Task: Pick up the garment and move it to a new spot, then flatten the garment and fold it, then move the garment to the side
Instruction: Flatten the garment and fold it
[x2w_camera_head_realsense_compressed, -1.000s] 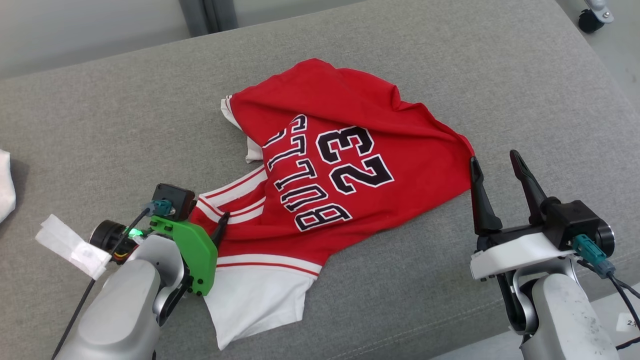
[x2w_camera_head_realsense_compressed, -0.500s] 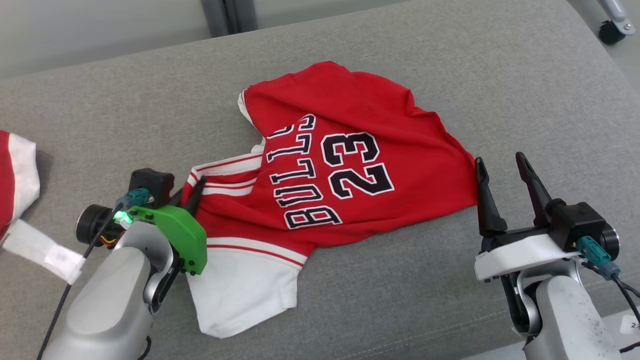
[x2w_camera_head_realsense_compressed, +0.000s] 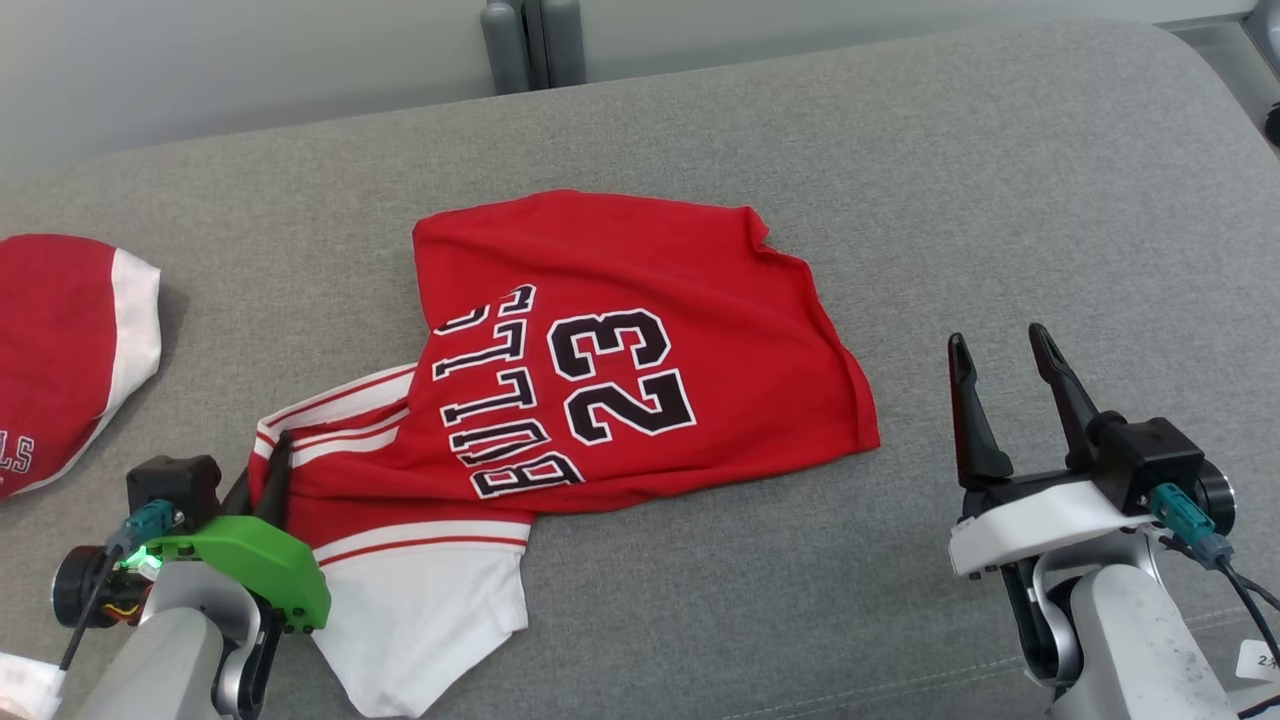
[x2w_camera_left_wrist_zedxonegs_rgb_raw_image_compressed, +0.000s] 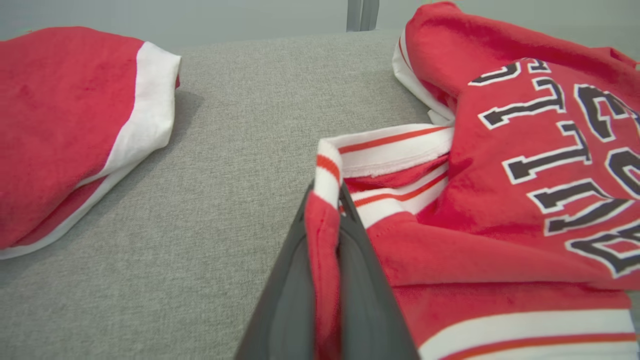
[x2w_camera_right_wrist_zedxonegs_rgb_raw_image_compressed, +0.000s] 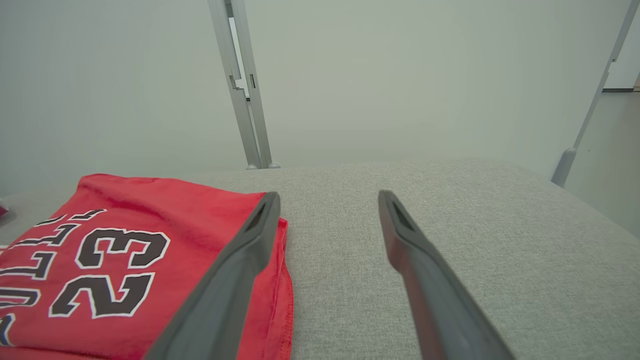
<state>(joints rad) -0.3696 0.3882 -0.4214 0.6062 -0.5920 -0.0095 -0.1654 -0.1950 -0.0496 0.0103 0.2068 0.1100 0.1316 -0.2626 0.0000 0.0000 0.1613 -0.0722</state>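
Note:
The garment (x2w_camera_head_realsense_compressed: 620, 300) is a red jersey with white striped trim and "BULLS 23" in black print, lying rumpled on the grey cushion (x2w_camera_head_realsense_compressed: 1000, 180). My left gripper (x2w_camera_head_realsense_compressed: 272, 465) is shut on the garment's striped left edge; the left wrist view shows a red and white fold (x2w_camera_left_wrist_zedxonegs_rgb_raw_image_compressed: 325, 220) pinched between the dark fingers (x2w_camera_left_wrist_zedxonegs_rgb_raw_image_compressed: 295, 290). My right gripper (x2w_camera_head_realsense_compressed: 995, 345) stands open at the lower right, a little beyond the garment's right edge. In the right wrist view its fingers (x2w_camera_right_wrist_zedxonegs_rgb_raw_image_compressed: 240, 270) are spread over bare cushion, the garment (x2w_camera_right_wrist_zedxonegs_rgb_raw_image_compressed: 115, 260) to their left.
A second red and white garment (x2w_camera_head_realsense_compressed: 60, 340) lies at the cushion's far left, also seen in the left wrist view (x2w_camera_left_wrist_zedxonegs_rgb_raw_image_compressed: 75, 120). A grey metal post (x2w_camera_head_realsense_compressed: 530, 45) rises behind the cushion against a pale wall. Bare cushion spreads to the right and behind.
My left gripper has shut on the striped edge and dragged the garment leftward and toward me. The camera has turned left, bringing the second garment into view. My right gripper has stayed open.

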